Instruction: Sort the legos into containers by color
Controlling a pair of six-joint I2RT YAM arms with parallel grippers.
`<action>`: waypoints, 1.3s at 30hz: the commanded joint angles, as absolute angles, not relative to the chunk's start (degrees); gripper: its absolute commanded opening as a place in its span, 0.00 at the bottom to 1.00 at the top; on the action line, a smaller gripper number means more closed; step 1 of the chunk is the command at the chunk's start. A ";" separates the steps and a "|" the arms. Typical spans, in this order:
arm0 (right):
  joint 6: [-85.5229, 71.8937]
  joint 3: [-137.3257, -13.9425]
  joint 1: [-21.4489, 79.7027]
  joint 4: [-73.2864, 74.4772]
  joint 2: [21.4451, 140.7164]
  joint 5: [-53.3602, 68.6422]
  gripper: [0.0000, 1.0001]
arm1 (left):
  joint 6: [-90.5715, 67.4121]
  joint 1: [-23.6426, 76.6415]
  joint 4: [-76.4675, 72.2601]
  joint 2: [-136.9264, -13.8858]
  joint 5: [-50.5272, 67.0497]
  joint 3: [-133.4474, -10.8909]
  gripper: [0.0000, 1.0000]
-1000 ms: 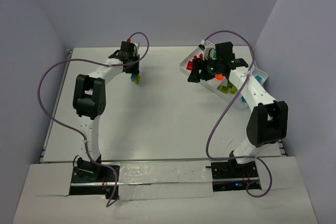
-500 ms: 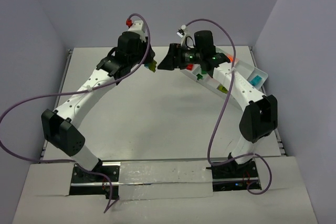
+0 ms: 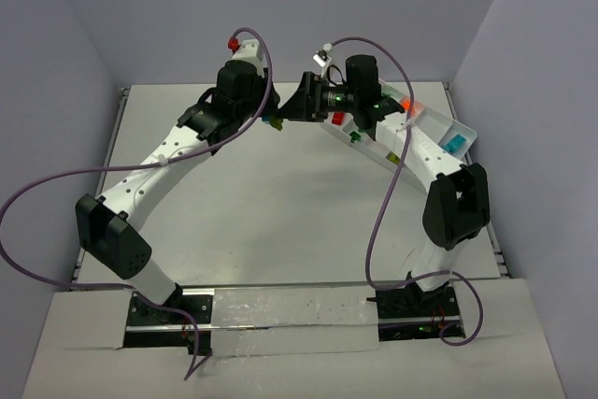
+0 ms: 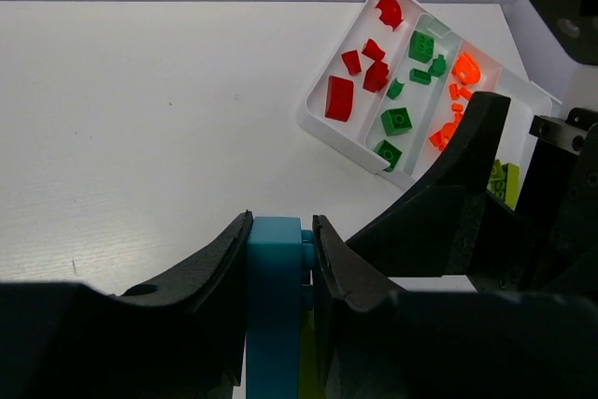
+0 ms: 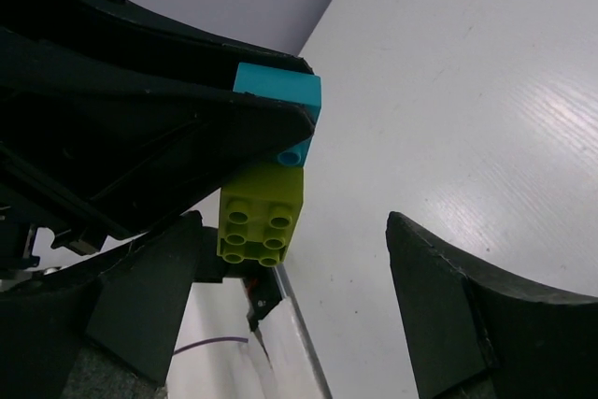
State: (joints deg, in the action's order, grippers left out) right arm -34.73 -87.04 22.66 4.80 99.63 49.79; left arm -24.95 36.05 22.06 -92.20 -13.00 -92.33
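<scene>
Cyan lego (image 4: 274, 306) (yellow-green one (image 5: 257, 221) attached) sits clenched in left pincer (image 4: 278, 235); right pincer (image 5: 308, 287) gapes.

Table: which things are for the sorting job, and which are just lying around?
For the job: cyan brick and yellow-green brick stuck together in the left gripper; open right gripper; white tray; red bricks, green bricks, orange bricks inside.
Just there: purple cables.

A cyan brick (image 4: 274, 301) joined to yellow-green brick (image 5: 259, 223); tray (image 4: 336, 140) holds red, green, orange bricks (image 4: 396, 121).
</scene>
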 commanded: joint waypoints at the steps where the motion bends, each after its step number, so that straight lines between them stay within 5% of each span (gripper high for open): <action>1: -35.69 -86.05 23.91 0.44 97.74 51.77 0.84 | -25.84 37.09 19.25 -91.58 -13.71 -92.28 0.00; 11: -35.35 -86.03 25.05 1.21 98.70 51.63 0.51 | -25.93 37.27 18.63 -91.76 -14.34 -92.22 0.00; 18: -34.10 -84.39 23.99 3.75 96.44 50.55 0.01 | -25.58 37.18 18.29 -91.67 -19.96 -90.37 0.00; 29: -23.34 -70.67 0.80 15.86 80.32 53.57 0.00 | -21.75 30.60 10.15 -92.62 -33.81 -79.44 0.00; 34: -1.88 -72.54 -9.34 36.60 78.45 39.75 0.00 | -21.34 30.41 9.41 -92.82 -26.08 -78.76 0.00; 39: 8.99 -75.86 -14.24 42.54 84.80 23.44 0.00 | -19.62 30.50 11.08 -94.55 -21.23 -81.47 0.00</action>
